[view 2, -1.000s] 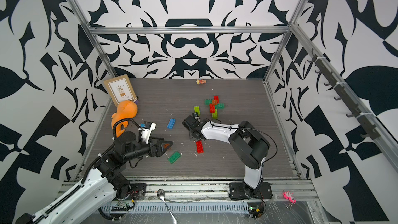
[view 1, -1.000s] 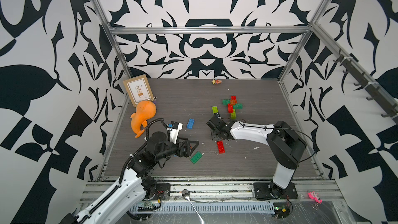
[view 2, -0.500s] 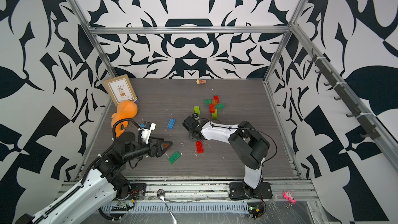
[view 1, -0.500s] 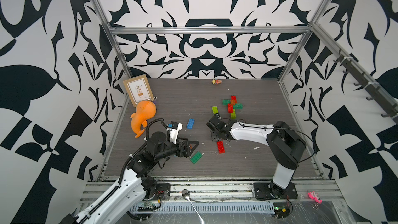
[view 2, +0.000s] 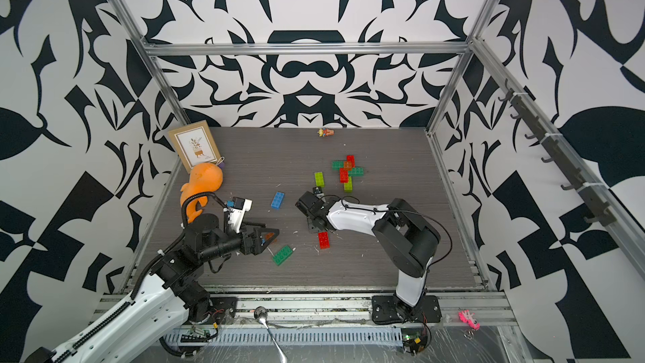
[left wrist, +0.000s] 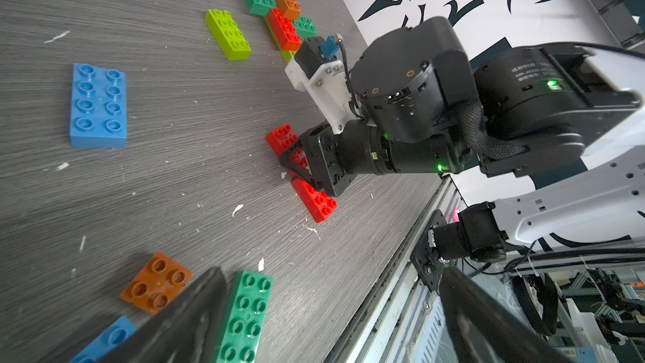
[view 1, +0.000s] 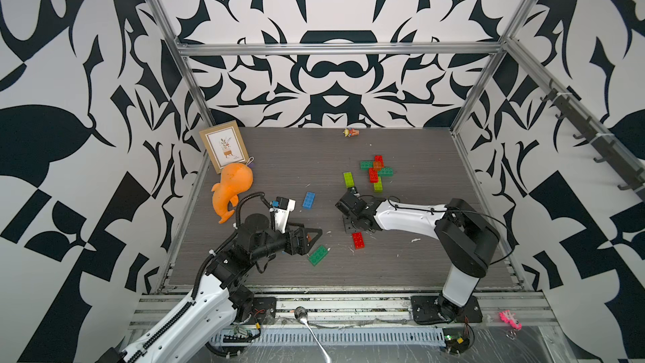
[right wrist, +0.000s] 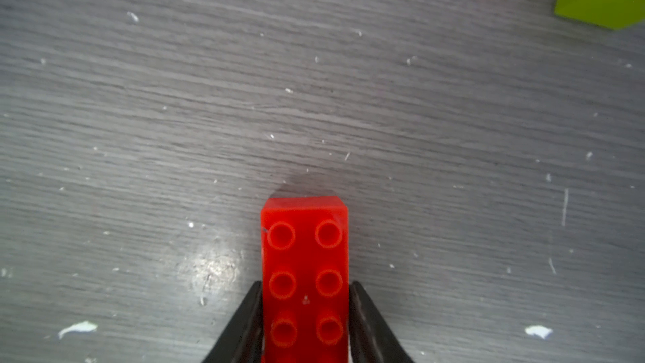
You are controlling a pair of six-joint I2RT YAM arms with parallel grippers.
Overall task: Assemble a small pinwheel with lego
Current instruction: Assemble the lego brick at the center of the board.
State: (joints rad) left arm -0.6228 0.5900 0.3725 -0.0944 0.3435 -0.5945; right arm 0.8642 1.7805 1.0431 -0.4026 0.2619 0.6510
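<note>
- Both top views hang high above the near edge and look steeply down on the whole tabletop (view 1: 279,155) and both arms. They share almost the same scene, shifted slightly sideways.
- The left wrist view sits low and close to the tabletop, looking past the left claw (left wrist: 331,270) toward the right arm (left wrist: 412,92).
- The right wrist view looks straight down from very near, with the right claw (right wrist: 305,288) at its edge.
- All four views show the red brick (right wrist: 305,239).
</note>
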